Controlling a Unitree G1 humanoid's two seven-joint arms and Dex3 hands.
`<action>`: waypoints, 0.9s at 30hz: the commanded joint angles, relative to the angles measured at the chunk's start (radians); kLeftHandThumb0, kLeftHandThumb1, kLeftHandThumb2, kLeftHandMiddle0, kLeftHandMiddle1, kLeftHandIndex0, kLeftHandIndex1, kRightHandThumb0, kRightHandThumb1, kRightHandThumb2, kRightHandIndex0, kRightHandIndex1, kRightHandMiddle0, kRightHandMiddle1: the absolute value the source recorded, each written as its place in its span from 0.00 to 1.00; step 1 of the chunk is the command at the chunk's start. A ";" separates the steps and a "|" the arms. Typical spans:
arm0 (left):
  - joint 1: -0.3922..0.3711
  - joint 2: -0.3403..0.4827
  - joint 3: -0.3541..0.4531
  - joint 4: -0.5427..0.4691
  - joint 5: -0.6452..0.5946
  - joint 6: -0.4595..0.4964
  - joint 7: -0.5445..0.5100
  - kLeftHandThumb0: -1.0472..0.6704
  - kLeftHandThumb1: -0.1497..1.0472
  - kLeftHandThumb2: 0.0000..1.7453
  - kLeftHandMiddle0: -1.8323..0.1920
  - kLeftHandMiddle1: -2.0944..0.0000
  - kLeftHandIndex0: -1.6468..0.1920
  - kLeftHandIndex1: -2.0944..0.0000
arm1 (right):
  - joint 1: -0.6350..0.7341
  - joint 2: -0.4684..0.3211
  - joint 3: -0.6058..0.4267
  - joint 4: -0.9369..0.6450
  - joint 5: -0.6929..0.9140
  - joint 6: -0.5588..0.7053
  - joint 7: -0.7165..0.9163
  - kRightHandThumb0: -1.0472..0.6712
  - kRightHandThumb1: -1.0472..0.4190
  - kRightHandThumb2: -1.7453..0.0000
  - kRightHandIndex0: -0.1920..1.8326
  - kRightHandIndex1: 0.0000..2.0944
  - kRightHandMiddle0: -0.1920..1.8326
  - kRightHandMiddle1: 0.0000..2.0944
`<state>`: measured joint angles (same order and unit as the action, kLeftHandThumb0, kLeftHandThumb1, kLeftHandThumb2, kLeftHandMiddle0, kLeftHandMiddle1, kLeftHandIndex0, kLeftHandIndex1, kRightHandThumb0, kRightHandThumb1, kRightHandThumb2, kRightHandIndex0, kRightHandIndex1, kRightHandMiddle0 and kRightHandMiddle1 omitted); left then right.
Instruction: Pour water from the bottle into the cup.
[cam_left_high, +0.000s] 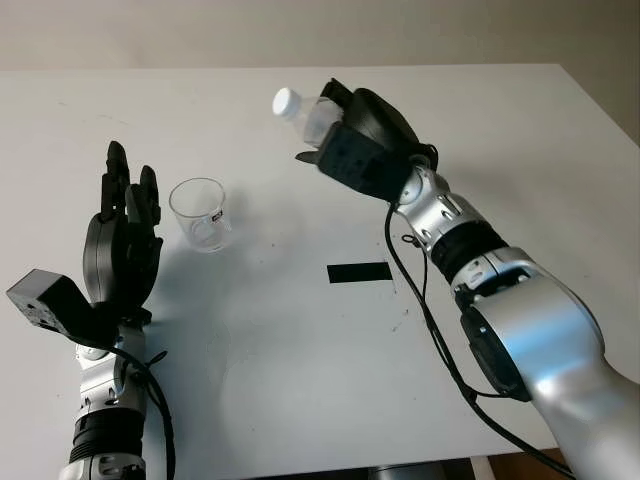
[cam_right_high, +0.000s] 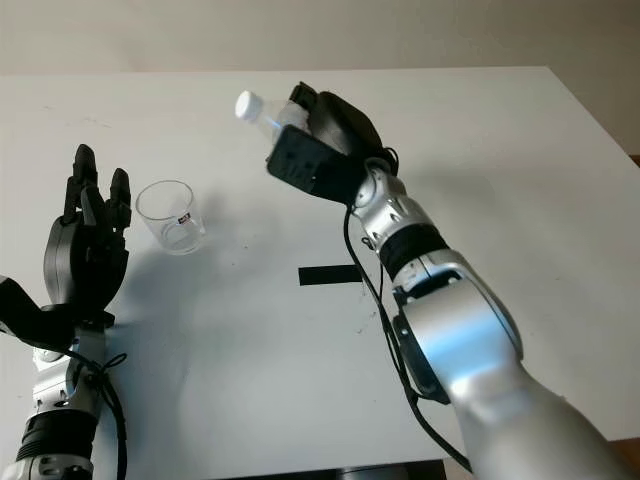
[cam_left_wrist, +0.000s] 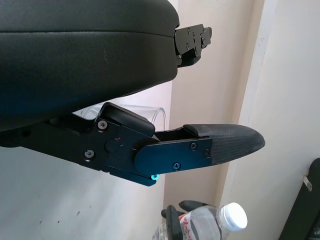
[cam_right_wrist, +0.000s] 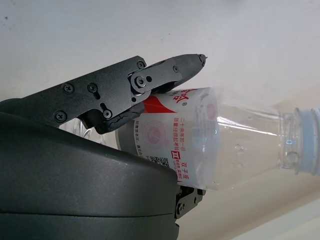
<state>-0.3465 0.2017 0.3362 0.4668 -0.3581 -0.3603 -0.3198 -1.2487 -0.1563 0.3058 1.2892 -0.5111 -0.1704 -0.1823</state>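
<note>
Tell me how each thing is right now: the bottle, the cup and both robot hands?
bottle: held in the air, tipped sideways toward the cup, white cap on.
cup: upright on the table, looks empty, not touched.
right hand: shut on the bottle, raised above the table.
left hand: open, beside the cup, holding nothing.
black tape strip: flat on the table.

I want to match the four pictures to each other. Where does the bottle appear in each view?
Left eye view: bottle above centre, tilted, held in the right hand.
Right eye view: bottle upper middle, left of centre.
Left wrist view: bottle at the bottom edge.
Right wrist view: bottle across the centre.
Shared landmark: its white cap, also seen in the left wrist view.
</note>
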 joint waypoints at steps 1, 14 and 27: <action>0.001 -0.005 0.001 0.019 -0.001 -0.012 -0.005 0.11 1.00 0.32 0.94 1.00 0.98 1.00 | -0.056 0.018 0.016 0.007 -0.016 0.011 -0.016 0.52 0.00 0.92 0.61 1.00 0.47 1.00; 0.015 -0.018 -0.010 0.019 0.009 -0.016 0.003 0.13 1.00 0.34 0.95 1.00 0.99 1.00 | -0.157 0.118 0.138 0.048 -0.136 0.121 -0.059 0.49 0.01 0.94 0.46 1.00 0.23 1.00; 0.025 -0.048 -0.024 0.003 0.016 -0.006 0.034 0.11 1.00 0.33 0.97 1.00 1.00 1.00 | -0.192 0.175 0.205 0.059 -0.195 0.144 -0.063 0.45 0.03 0.97 0.34 1.00 0.13 0.82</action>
<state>-0.3482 0.1788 0.3181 0.4532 -0.3366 -0.3664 -0.2854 -1.4065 0.0097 0.4973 1.3485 -0.6961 -0.0260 -0.2331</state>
